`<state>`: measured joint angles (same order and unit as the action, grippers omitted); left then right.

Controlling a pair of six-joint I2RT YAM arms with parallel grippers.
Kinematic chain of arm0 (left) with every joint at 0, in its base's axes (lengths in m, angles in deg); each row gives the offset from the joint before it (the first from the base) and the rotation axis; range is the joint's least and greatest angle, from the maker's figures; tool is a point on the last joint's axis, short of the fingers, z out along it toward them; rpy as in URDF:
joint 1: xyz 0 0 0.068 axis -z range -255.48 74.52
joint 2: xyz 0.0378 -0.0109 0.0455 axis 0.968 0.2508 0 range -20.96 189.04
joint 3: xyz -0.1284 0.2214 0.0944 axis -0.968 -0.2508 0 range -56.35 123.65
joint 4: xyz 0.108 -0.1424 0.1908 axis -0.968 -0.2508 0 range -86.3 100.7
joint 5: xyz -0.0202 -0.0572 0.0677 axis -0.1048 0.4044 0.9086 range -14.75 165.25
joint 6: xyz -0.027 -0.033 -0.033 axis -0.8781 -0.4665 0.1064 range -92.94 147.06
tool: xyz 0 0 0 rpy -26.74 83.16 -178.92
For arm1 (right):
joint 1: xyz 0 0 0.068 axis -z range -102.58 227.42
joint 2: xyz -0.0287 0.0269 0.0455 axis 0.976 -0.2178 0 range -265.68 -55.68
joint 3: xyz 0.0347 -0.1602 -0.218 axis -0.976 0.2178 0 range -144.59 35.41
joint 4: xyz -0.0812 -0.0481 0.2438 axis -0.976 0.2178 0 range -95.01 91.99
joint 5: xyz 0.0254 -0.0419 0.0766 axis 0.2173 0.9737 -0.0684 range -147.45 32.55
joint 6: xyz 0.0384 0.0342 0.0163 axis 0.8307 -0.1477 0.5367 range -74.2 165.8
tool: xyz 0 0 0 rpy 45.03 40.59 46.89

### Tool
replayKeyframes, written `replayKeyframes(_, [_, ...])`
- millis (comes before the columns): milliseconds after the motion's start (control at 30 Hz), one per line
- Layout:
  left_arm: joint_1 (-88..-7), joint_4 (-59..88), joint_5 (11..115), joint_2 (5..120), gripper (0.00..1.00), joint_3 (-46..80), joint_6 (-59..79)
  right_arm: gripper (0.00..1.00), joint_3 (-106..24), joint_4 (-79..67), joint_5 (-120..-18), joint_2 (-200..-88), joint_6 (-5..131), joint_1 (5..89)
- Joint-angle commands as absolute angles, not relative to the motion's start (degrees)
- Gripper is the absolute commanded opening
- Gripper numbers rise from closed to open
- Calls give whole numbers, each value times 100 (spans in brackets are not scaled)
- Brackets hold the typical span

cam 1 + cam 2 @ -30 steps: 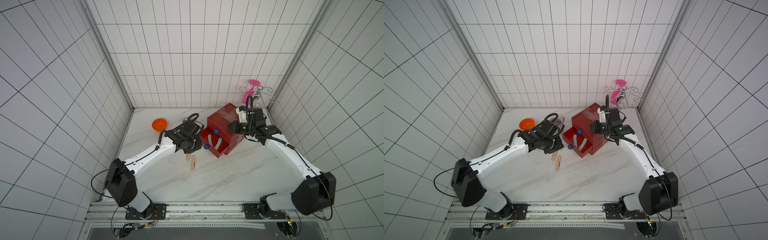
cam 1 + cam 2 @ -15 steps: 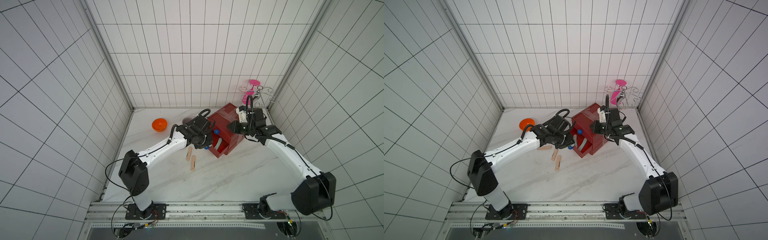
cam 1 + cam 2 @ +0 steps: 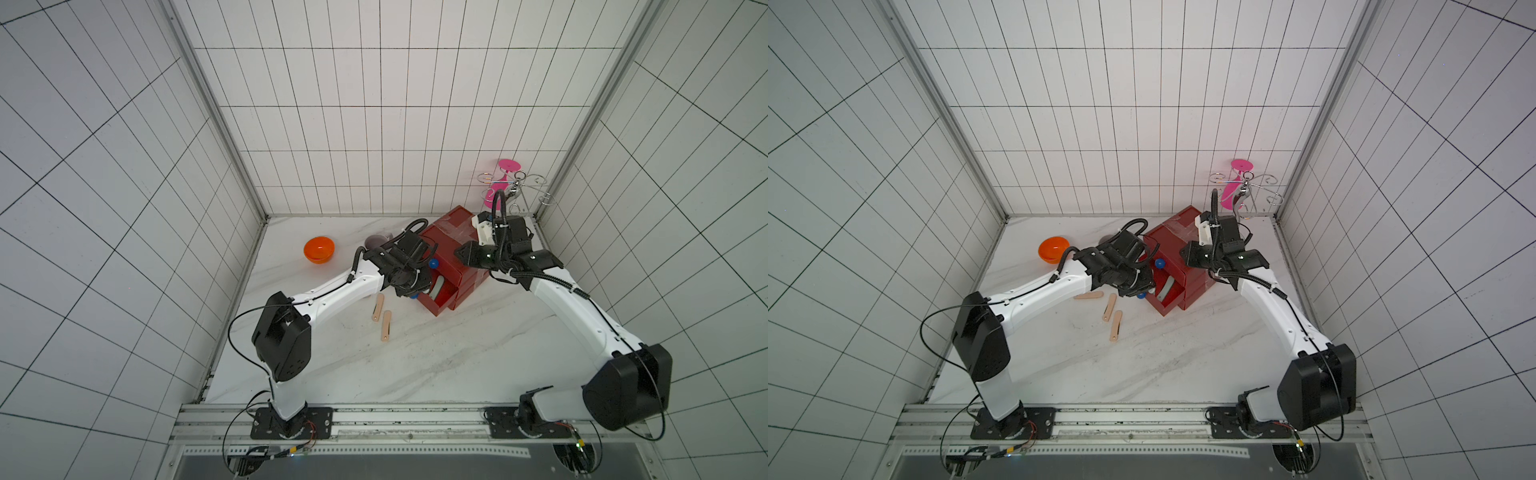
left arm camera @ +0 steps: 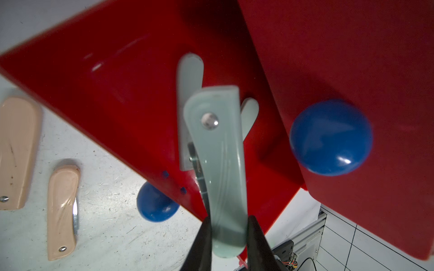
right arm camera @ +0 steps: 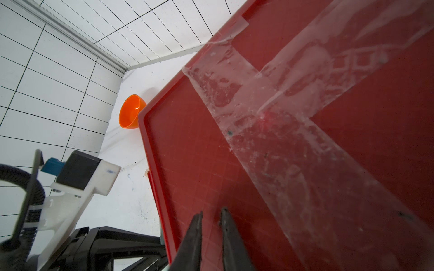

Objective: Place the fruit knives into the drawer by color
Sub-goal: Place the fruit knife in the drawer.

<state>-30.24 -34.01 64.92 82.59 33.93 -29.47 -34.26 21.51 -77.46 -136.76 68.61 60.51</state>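
Observation:
The drawer (image 3: 451, 245) (image 3: 1173, 245) is a red chest whose lowest tray (image 4: 122, 98) is pulled out. My left gripper (image 4: 227, 225) is shut on a pale mint fruit knife (image 4: 218, 159) and holds it above that tray. Two more mint knives (image 4: 189, 93) lie inside. Peach-pink fruit knives (image 3: 1110, 307) (image 3: 387, 326) (image 4: 63, 211) lie on the table to the left of the chest. My right gripper (image 5: 210, 212) rests on the taped top of the chest (image 5: 281, 140), slightly open, with nothing between its fingers.
An orange bowl (image 3: 319, 249) (image 5: 131, 112) sits at the back left, and a pale mauve mug (image 3: 376, 241) stands behind my left wrist. A wire rack with a pink glass (image 3: 507, 183) fills the back right corner. Blue ball knobs (image 4: 331, 137) stick out of the drawer fronts.
My left arm has swung right from the table beside the chest to over the pulled-out tray. The right arm has not moved.

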Motion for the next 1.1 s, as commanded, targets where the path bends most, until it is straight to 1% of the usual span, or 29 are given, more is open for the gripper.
replayKeyframes(0, [-3002,-3134,6440,8450,20,3526,-2932,19,-2815,4536,-7658,-14296,6813,5923])
replayKeyframes(133, [-2986,-3114,6409,8512,21,3510,-2934,19,-2815,4538,-7658,-14303,6813,5925])
replayKeyframes(500, [-2954,-3044,6382,8526,29,3462,-2953,19,-2845,4555,-7665,-14316,6813,5923])
replayKeyframes(900, [-2955,-3042,6408,8456,31,3470,-2935,19,-2841,4563,-7648,-14339,6813,5923])
replayKeyframes(1067, [-2958,-3092,6672,8168,31,3533,-2899,19,-2858,4559,-7660,-14349,6822,5927])
